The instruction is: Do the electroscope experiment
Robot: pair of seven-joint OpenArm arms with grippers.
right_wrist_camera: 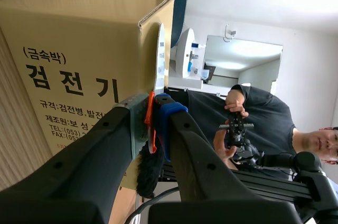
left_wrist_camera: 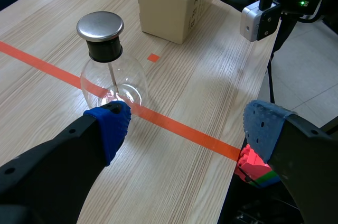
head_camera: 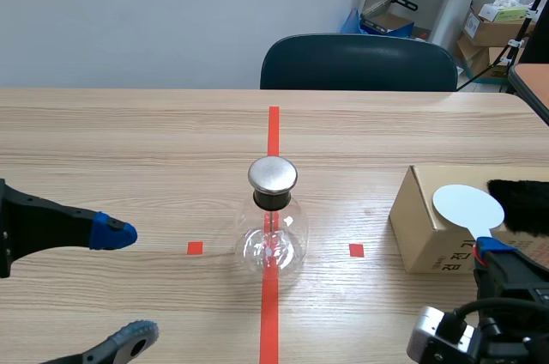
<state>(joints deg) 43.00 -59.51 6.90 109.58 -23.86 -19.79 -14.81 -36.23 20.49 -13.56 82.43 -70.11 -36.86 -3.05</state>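
Note:
The electroscope, a clear glass flask point(head_camera: 272, 239) with a round metal cap point(head_camera: 273, 174), stands on the red tape line mid-table. In the left wrist view the flask point(left_wrist_camera: 112, 78) is just ahead of my left gripper point(left_wrist_camera: 185, 126), which is open and holds nothing. The left gripper point(head_camera: 124, 285) is raised at the left of the scene. Over the cardboard box point(head_camera: 425, 227) at the right is a white disc paddle point(head_camera: 467, 207) beside a black fur piece point(head_camera: 521, 205). My right gripper point(right_wrist_camera: 155, 113) is shut on the paddle's thin orange handle point(right_wrist_camera: 150, 114), with the disc point(right_wrist_camera: 160, 57) edge-on over the box point(right_wrist_camera: 74, 55).
A dark chair point(head_camera: 358, 63) stands behind the table's far edge, with cartons point(head_camera: 493, 25) on the floor beyond. A person point(right_wrist_camera: 264, 123) holding a small device stands past the box. The table's near edge point(left_wrist_camera: 232, 155) lies under the left gripper.

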